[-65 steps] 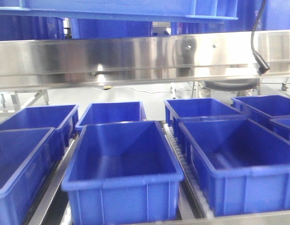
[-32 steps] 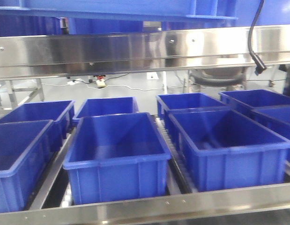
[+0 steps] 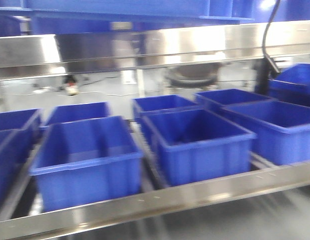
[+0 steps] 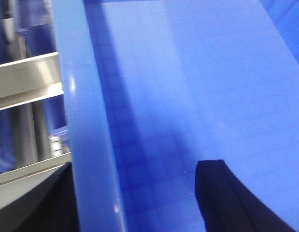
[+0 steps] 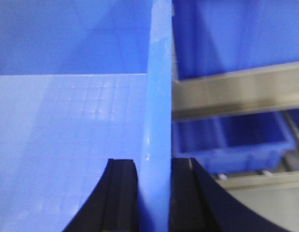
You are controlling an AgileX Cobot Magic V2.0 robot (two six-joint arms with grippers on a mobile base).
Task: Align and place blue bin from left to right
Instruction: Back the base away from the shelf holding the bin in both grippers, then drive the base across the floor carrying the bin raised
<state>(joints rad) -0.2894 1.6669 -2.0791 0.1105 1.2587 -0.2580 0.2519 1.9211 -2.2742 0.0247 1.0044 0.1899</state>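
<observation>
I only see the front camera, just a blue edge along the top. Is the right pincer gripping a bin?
Observer: Yes. In the right wrist view the right pincer is shut on the bin, with one finger on each side of its wall.
Operator: And the left?
Observer: The left pincer straddles a wall too, but there is a gap beside its inner finger, so I cannot tell whether it grips.
Operator: Anything inside the bin?
Observer: No. The floor that shows in both wrist views is bare.

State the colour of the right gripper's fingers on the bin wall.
Black fingers, best seen in the right wrist view.
</observation>
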